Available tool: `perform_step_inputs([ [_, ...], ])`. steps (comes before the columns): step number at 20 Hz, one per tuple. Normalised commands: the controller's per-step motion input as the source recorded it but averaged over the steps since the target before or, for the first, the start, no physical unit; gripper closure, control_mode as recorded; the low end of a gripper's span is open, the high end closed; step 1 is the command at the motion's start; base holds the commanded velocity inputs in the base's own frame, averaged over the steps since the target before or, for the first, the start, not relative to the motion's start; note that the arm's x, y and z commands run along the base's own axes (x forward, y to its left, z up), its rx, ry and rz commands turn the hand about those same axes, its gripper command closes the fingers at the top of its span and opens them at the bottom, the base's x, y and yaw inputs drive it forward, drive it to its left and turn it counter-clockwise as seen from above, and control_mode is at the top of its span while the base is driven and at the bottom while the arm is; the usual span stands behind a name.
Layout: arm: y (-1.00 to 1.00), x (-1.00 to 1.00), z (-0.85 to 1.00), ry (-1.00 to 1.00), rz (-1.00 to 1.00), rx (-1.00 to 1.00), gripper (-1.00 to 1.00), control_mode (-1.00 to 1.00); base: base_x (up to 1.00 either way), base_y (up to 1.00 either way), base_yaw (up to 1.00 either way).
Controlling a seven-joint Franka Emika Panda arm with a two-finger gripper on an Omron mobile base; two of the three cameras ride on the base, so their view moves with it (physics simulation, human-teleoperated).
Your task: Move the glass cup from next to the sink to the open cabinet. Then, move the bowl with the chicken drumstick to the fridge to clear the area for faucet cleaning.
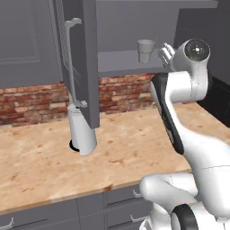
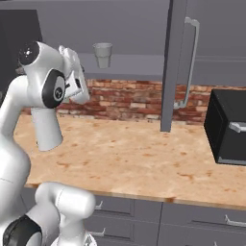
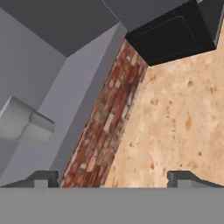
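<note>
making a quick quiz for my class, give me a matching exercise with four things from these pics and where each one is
Things:
1. glass cup
2. pincer
3. black appliance
4. cabinet door

Places:
A. swung open over the counter
B. on the counter at the right of the right base view
C. upright on the open cabinet's shelf
D. open, beside the shelf, holding nothing

Pairs: 1-C, 2-D, 3-B, 4-A

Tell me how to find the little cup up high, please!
Look above the brick wall to the open cabinet, whose door swings out over the wooden counter. On its grey shelf stands the glass cup, beside the white robot arm's gripper. It is small, pale and see-through, and stands alone there.
</note>
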Motion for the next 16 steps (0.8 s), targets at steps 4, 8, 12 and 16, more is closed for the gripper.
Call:
perform_step_inputs([
  [4,-0.07,-1.00,-0.80,0.03,-0.09,0.08,-1.00,-1.00,0.00,0.00,0.00],
  [8,-0.12,-0.75,-0.46,0.00,-0.34,0.08,-1.00,1.00,-0.25,0.00,-0.16],
  [12,0.00,0.00,0.00,0.00,0.00,0.00,-1.00,1.00,-0.98,0.00,-0.76],
  [16,0.00,0.00,0.00,0.00,0.00,0.00,-1.00,1.00,-0.76,0.00,-0.86],
])
